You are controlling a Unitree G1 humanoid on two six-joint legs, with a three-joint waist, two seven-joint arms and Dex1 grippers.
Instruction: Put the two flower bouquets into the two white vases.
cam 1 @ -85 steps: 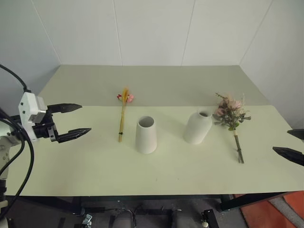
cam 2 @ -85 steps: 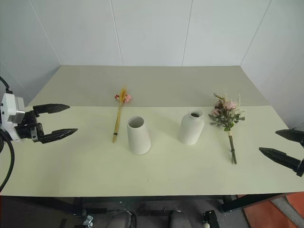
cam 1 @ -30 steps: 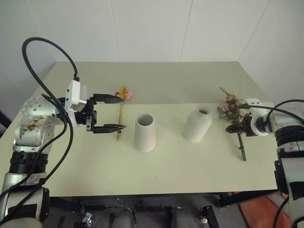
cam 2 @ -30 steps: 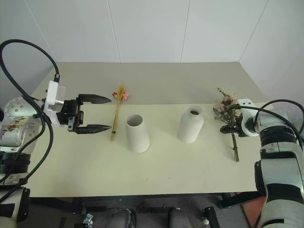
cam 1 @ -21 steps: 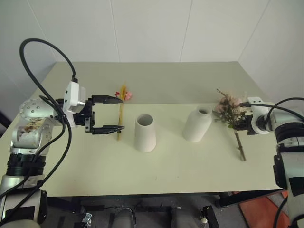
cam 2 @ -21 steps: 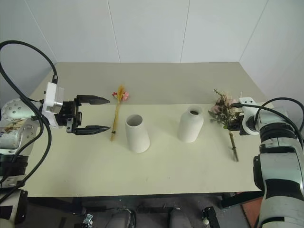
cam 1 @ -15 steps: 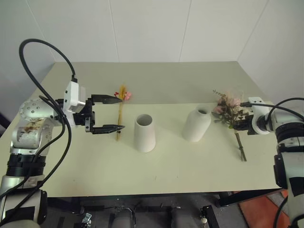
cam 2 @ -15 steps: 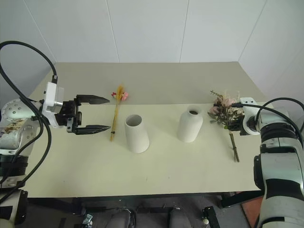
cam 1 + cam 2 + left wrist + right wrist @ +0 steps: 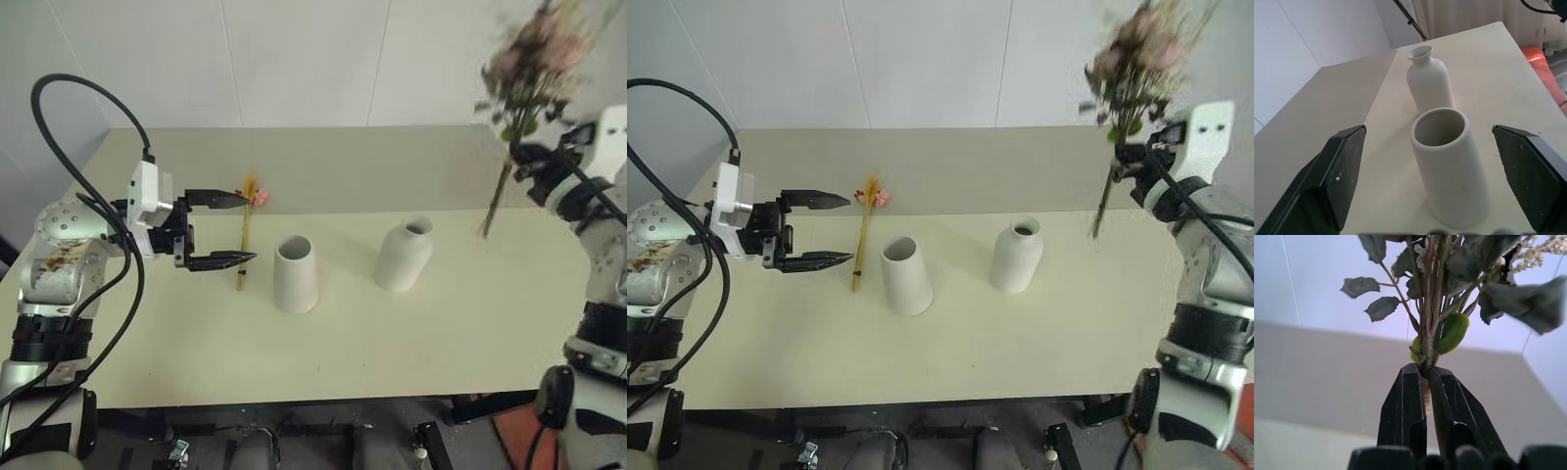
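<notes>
Up high, my right pincer (image 9: pixel 1425 396) is clamped on the bushy pink-rose bouquet (image 9: pixel 529 59), its blooms blurred and cut off.
My left pincer (image 9: pixel 223 230) gapes wide beside the slim yellow-stemmed bouquet (image 9: pixel 245 235), lying on the table (image 9: pixel 392 333) near the tapered white vase (image 9: pixel 295 274) and rounded white vase (image 9: pixel 404 255).

Left arm (image 9: pixel 59 257): from my station I see silver-grey rounded joint housings, the shoulder shell scuffed with brownish marks.
Left wrist block (image 9: pixel 145 208): white boxy module, with a dark mechanism between it and the fingers.
Left gripper (image 9: pixel 227 229): two black tapered fingers ending in points; in the wrist view they read as broad matte black pads (image 9: pixel 1342 171).
Cables: I note thick black cable looping high over the left arm (image 9: pixel 73 103); another runs along the right forearm.
Right arm (image 9: pixel 1205 284): silver-grey segments with black joint bands and a white wrist housing.
Right gripper (image 9: pixel 1426 391): black fingers, smooth and wedge-shaped.
</notes>
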